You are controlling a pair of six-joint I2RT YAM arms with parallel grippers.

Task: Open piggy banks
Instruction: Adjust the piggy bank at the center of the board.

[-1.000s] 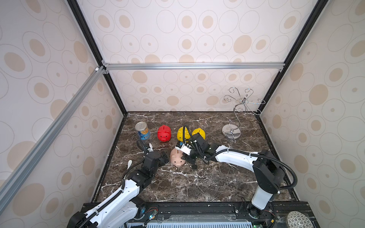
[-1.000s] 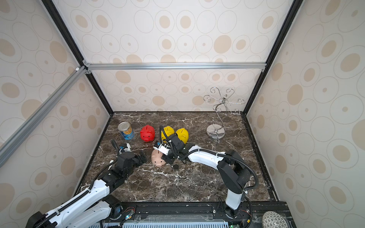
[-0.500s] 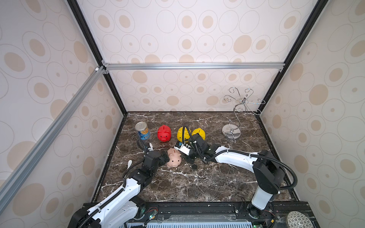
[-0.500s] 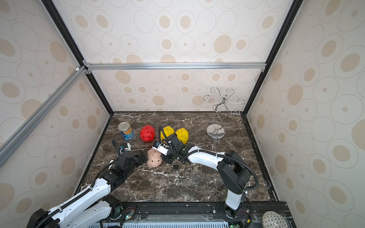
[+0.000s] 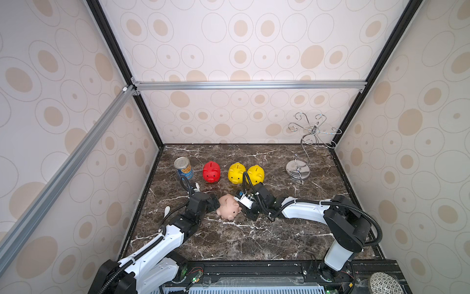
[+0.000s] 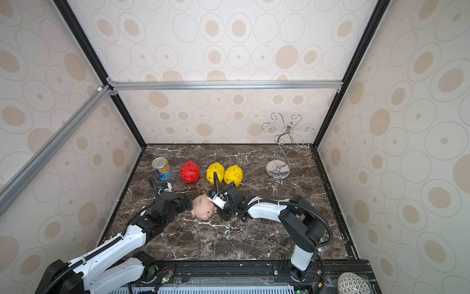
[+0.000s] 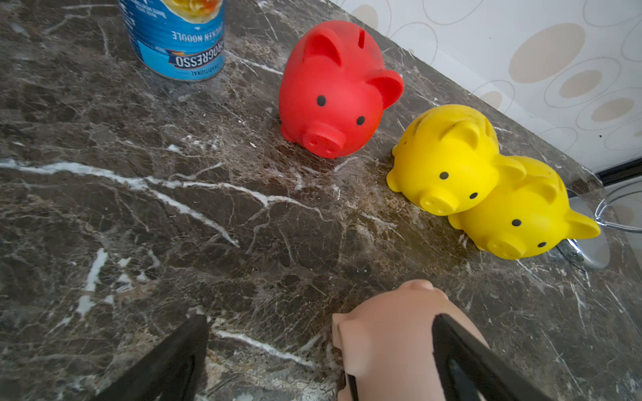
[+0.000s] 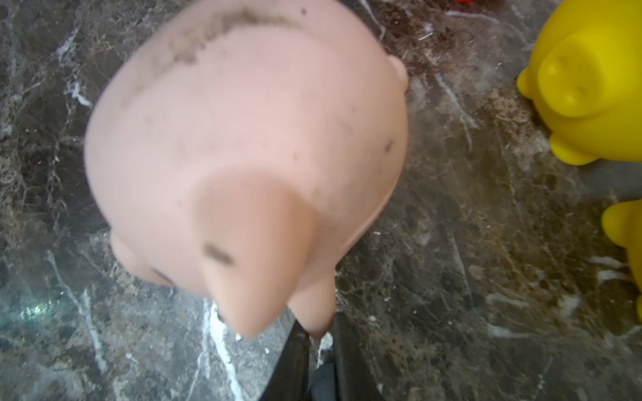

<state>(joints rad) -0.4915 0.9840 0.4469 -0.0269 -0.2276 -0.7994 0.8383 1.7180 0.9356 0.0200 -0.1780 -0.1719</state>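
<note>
The right jaws are sitting almost pressed together, empty, their tips just behind a small pink nub of the pink piggy bank [image 8: 243, 132], a foot as far as the right wrist view is showing. The left jaws are gaping wide, one finger [image 7: 462, 357] lying against the pig's flank and the other hanging over bare desk [image 5: 229, 244]. A second ago the left jaws were waiting just apart from the pig at its 9 o'clock; they are now touching it, while the right jaws have come down at its 3 o'clock. By my reading the pig is now being braced from both sides for turning belly-up; no opening is showing yet. It is sitting near the desk's middle, snout pointing to about 6 o'clock, long axis running 12 to 6, face tipping upward. At its 12 o'clock the red pig [image 5: 211, 171] and two touching yellow pigs [image 5: 236, 173] are standing in a row.
</note>
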